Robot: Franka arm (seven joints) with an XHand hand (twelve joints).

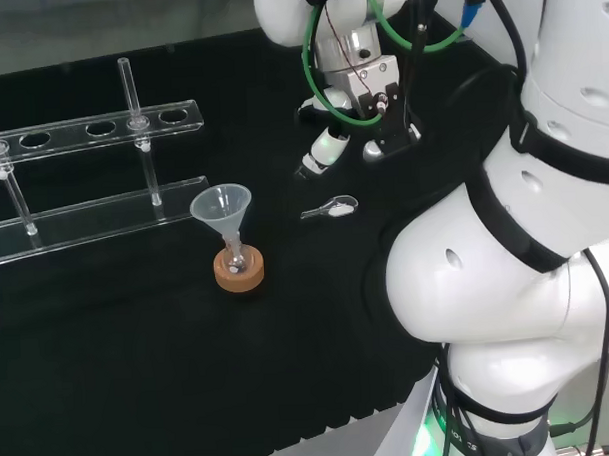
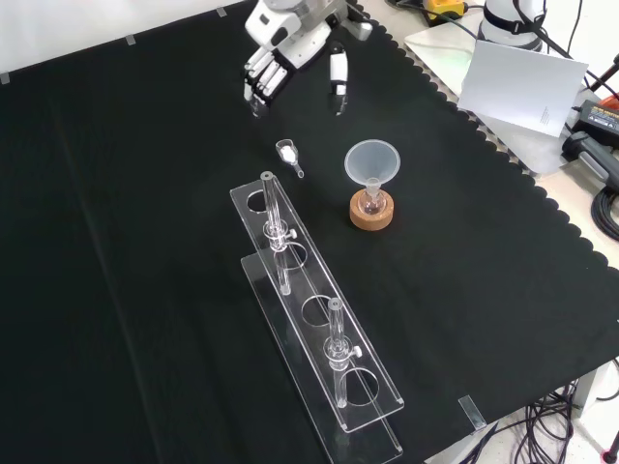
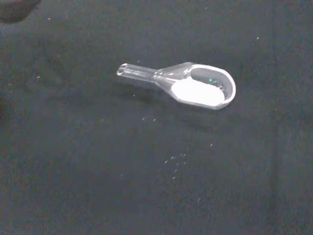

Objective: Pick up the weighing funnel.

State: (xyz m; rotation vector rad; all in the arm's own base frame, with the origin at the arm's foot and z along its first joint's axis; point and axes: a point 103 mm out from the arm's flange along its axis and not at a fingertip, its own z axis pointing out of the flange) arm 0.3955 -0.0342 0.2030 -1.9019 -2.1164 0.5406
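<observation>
While the hand (image 2: 290,43) hangs above the black cloth (image 2: 145,193) at the top of the front view, we note that its fingers (image 2: 261,82) point down, relaxed and nearly straight, with the thumb (image 2: 337,75) set apart from them; nothing is grasped. We find the weighing funnel (image 2: 287,155) lying flat on the cloth just below the fingertips in that view, clear of the hand and untouched by it. In the head view the same piece (image 1: 330,208) lies below and slightly to the right of a white finger (image 1: 324,147). The wrist view presents the weighing funnel (image 3: 195,85) close up: we see its short stem on one side and its scoop bowl on the other (the bowl carries a white patch whose nature we cannot tell), with small white specks (image 3: 176,164) scattered on the cloth near it. To the right of the weighing funnel in the front view, well apart from it, the funnel (image 2: 372,161) stands mouth up with its stem in a small flask (image 2: 370,201) seated on a cork ring (image 2: 371,215). A clear rack (image 2: 319,319) with upright glass tubes (image 2: 274,208) runs from near the weighing funnel toward the lower right of the front view.
</observation>
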